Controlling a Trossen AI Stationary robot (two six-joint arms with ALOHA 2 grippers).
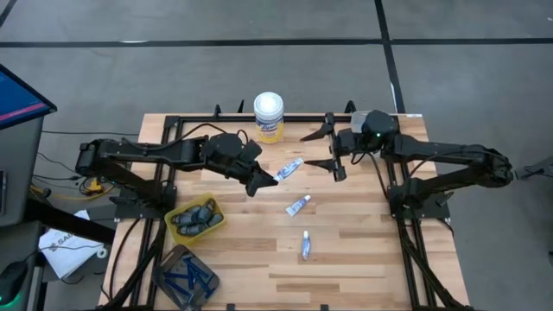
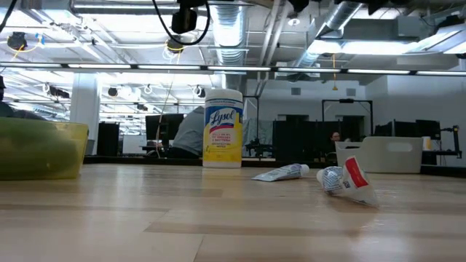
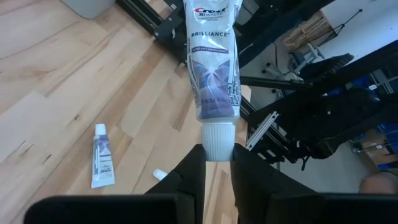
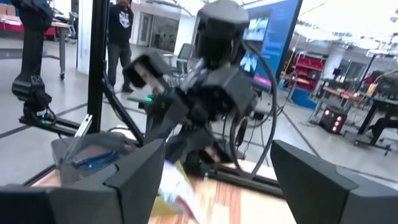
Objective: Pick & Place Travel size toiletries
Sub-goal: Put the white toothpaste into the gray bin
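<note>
**Left gripper holds a toothpaste tube by its cap, off the bench**

The held tube [image 3: 213, 65] is a small white one with blue-grey print, pinched at its white cap between the left gripper's [image 3: 217, 163] fingers. Its long axis runs straight out from the fingertips, crimped end leading. In the high view this tube [image 1: 289, 168] sits near the middle of the bench toward the far edge, angled toward the far right corner, with the left gripper [image 1: 259, 180] just behind its cap end.

Two more tubes lie loose on the bench: one [image 1: 298, 205] at mid-bench, lying on a diagonal, and one [image 1: 305, 245] closer to the near edge, its long axis running near to far.

The yellow bin [image 1: 195, 219] of dark grey sticks and the dark tray [image 1: 184, 276] of blue sticks sit toward the near left corner, but the carry likely runs to the right gripper instead.

The right gripper [image 1: 332, 147] waits near the far edge, fingers spread wide and empty, beside the wipes canister [image 1: 269, 116].
</note>
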